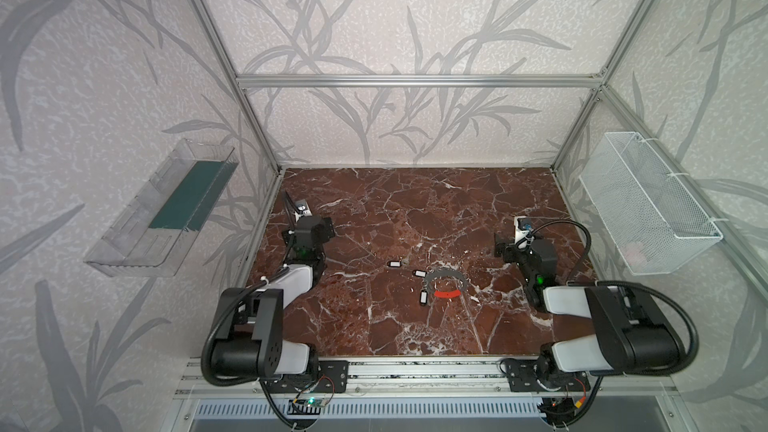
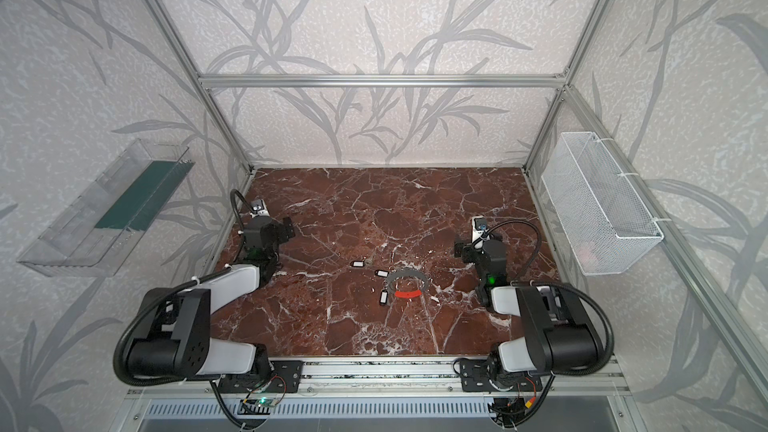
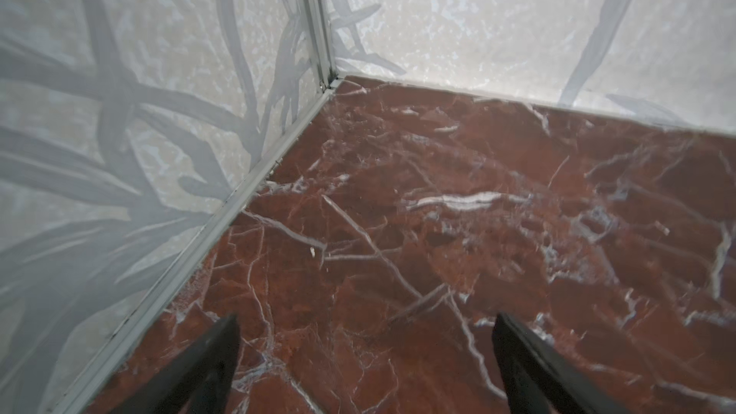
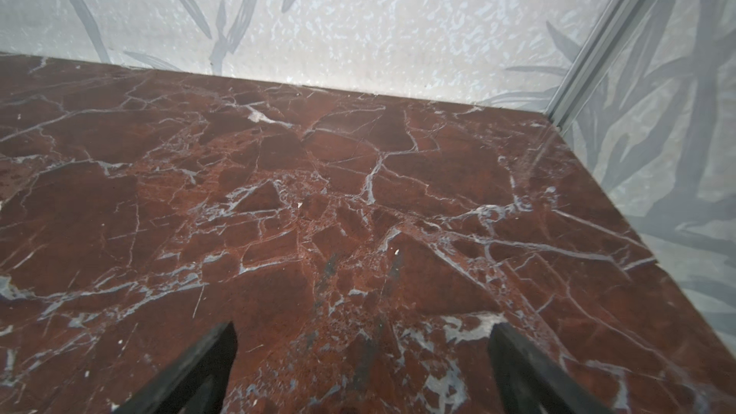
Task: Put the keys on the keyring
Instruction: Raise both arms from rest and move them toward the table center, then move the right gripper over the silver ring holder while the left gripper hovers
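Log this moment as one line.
left hand open, empty | right hand open, empty | keys lying on table beside keyring | nothing grasped

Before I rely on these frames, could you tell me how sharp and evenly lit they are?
Both top views: even light, no glare, keys and keyring distinct but tiny. Left wrist view: soft, fingers blurred. Right wrist view: fairly sharp, marble veins crisp.

The glossy stone-look tabletop (image 1: 374, 209) is dark red-brown marble veined with white, the flat notched keyring (image 1: 443, 273) grey with one bright red arc (image 1: 447, 294), the three tiny keys (image 1: 424, 297) carry black rectangular tags (image 1: 395, 263) with white labels, and the textured wallpaper (image 1: 415, 14) shows grey leaves on cream.
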Controlling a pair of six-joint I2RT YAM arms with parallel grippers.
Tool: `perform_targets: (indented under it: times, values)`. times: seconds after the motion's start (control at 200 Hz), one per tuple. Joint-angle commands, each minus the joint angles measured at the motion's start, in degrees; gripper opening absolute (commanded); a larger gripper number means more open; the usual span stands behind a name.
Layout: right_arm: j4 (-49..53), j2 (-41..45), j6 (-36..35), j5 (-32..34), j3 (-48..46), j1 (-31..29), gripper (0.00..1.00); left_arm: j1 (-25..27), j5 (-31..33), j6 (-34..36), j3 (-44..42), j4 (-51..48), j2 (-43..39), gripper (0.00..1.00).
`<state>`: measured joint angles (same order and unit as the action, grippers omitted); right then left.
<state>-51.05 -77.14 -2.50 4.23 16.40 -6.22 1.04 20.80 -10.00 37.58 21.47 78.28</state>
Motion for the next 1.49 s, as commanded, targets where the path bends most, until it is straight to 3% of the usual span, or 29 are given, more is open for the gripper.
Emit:
perform_targets:
  times: [0.0,0.055,0.105,0.255,0.31,0.385,0.525,0.655,0.87,1.155,1.21,1.375,1.49]
  values:
    - [15.71,8.74,7.5,7.59,5.28,-0.64,0.99,-0.09,1.97,-11.03,11.56,-30.59,-2.28,0.99]
    - [24.8,12.46,14.75,8.52,8.11,-0.55,0.99,-0.07,-0.01,-12.89,15.93,-38.07,-1.87,0.99]
    - [29.4,15.16,19.31,5.47,9.39,-0.55,0.99,-0.07,-1.28,-15.35,18.29,-42.18,-2.01,0.99]
    - [28.25,22.29,35.09,0.24,6.74,-0.3,0.99,-0.07,-6.78,-18.8,18.63,-46.02,-6.47,0.99]
    - [27.41,23.32,37.24,-6.12,6.72,0.63,0.99,-0.07,-10.68,-18.51,18.17,-46.25,-8.53,0.99]
    - [32.77,23.13,37.77,-13.16,10.11,0.81,0.99,0.06,-17.81,-15.92,16.39,-44.87,-11.37,0.99]
    - [46.44,20.41,35.23,-21.03,17.48,-0.75,0.99,0.36,-24.23,-19.82,12.82,-44.74,-15.51,0.99]
    - [58.49,17.3,28.41,-19.3,23.29,-8.56,0.99,1.68,-29.01,-22.11,8.83,-43.81,-17.65,0.99]
    - [73.45,7.94,21.86,-9.56,31.36,-25.77,0.99,7.17,-31.99,-20.11,7.25,-43.66,-18.43,0.99]
    - [76.56,-3.1,21.12,-15.34,35.93,-31.49,1.0,10.8,-32.1,-17.12,7.24,-44.58,-18.89,0.99]
    - [76.36,-4.96,21.05,-17.12,36.68,-31.49,0.92,11.16,-31.91,-16.98,7.33,-44.86,-18.68,0.99]
    - [76.13,-10.16,19.97,-20.84,39.19,-31.49,0.56,11.82,-31.71,-16.58,7.42,-44.99,-18.45,0.98]
    - [78.25,-15.32,20.09,-20.64,42.54,-31.49,0.47,11.97,-31.7,-16.12,7.44,-45.13,-18.45,0.98]
